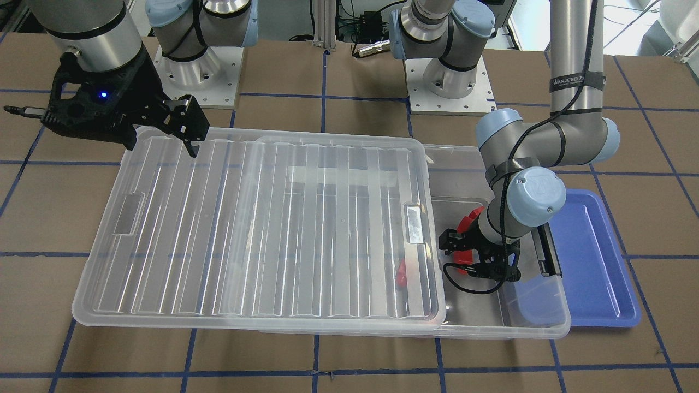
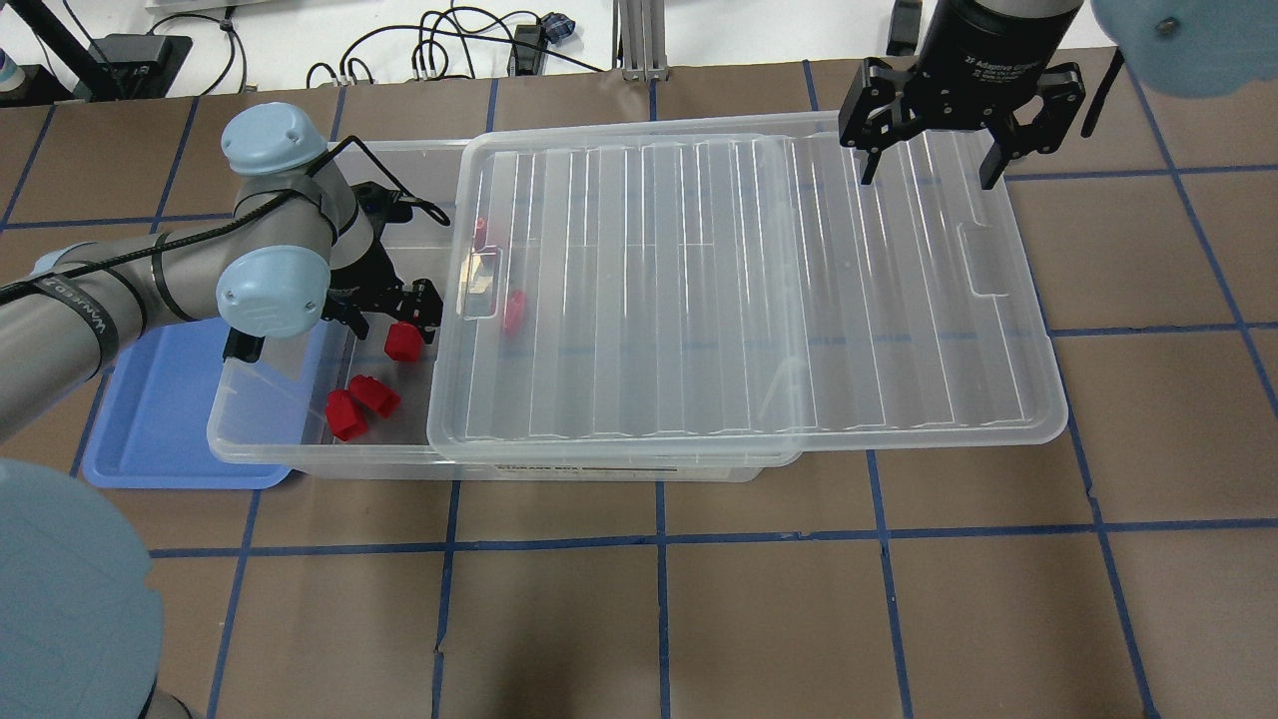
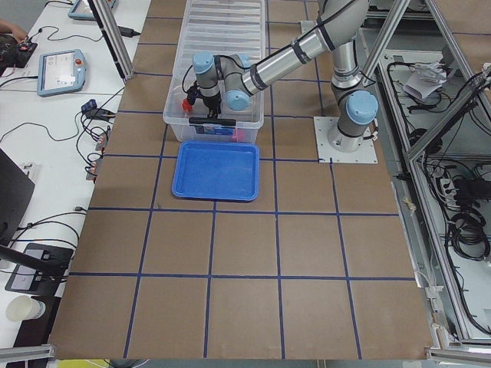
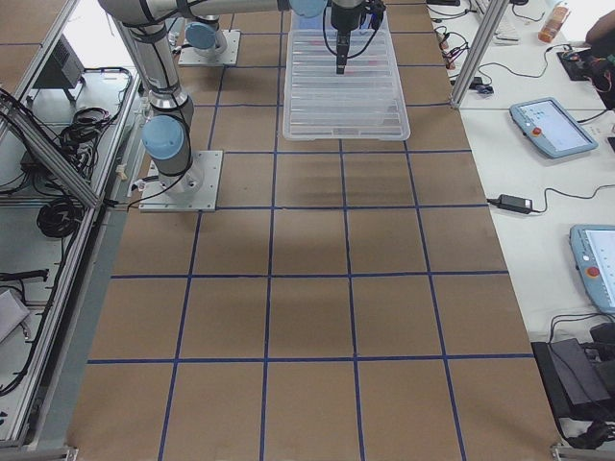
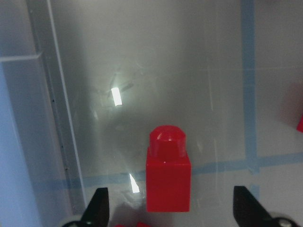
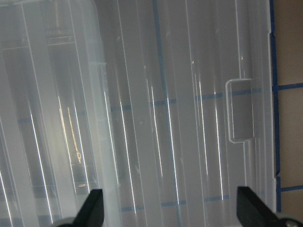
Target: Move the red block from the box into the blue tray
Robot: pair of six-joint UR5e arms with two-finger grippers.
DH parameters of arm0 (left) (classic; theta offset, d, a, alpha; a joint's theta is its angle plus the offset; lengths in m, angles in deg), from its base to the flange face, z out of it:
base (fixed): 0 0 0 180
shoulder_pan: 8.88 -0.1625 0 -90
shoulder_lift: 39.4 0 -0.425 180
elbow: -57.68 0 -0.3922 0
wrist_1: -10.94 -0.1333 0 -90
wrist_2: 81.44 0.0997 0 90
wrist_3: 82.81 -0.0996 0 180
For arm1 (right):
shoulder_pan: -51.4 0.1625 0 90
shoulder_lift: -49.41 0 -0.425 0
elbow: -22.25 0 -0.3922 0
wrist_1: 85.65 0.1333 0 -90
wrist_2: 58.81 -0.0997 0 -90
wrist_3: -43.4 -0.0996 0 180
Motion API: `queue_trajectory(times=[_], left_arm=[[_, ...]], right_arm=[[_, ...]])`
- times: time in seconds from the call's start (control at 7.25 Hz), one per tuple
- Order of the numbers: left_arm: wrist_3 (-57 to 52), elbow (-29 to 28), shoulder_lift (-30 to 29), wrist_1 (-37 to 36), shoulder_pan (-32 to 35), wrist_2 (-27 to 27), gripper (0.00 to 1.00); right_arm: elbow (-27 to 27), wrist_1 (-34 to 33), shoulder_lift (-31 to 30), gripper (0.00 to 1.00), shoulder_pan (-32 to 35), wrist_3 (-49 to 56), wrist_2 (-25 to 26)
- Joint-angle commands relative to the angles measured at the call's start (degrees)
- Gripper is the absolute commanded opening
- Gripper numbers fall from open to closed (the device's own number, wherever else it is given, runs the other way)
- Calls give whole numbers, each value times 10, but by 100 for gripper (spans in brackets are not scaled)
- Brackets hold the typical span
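Observation:
The red block [image 5: 168, 172] lies on the floor of the clear box [image 2: 300, 454], at the end the lid leaves uncovered. It also shows in the overhead view [image 2: 402, 342]. My left gripper [image 5: 171, 215] is open inside the box, just above the block, with one finger on each side and neither touching it. In the overhead view the left gripper [image 2: 391, 322] hangs over the block. The blue tray [image 2: 160, 409] lies against the box's short end, with nothing on the part that shows. My right gripper [image 2: 929, 170] is open and empty over the far edge of the lid [image 2: 749, 290].
A larger red clump [image 2: 359, 404] lies in the open end of the box, toward the robot. Two more red pieces [image 2: 515, 312] sit under the slid-aside lid. The lid overhangs the box on the robot's right. My left forearm [image 2: 150, 280] crosses above the tray.

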Motion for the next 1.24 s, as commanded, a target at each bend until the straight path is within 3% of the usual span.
queue_trajectory(times=[0.0, 0.55, 0.83, 1.1], left_arm=[[0, 2, -3, -3, 0, -1, 74], [-2, 9, -11, -16, 0, 1, 71], [-3, 10, -11, -21, 0, 0, 47], [-2, 8, -8, -22, 0, 1, 16]], right_arm=[[1, 0, -1, 100, 0, 1, 0], [1, -3, 1, 100, -5, 1, 1], [1, -2, -2, 100, -6, 1, 1], [1, -1, -3, 100, -5, 1, 1]])
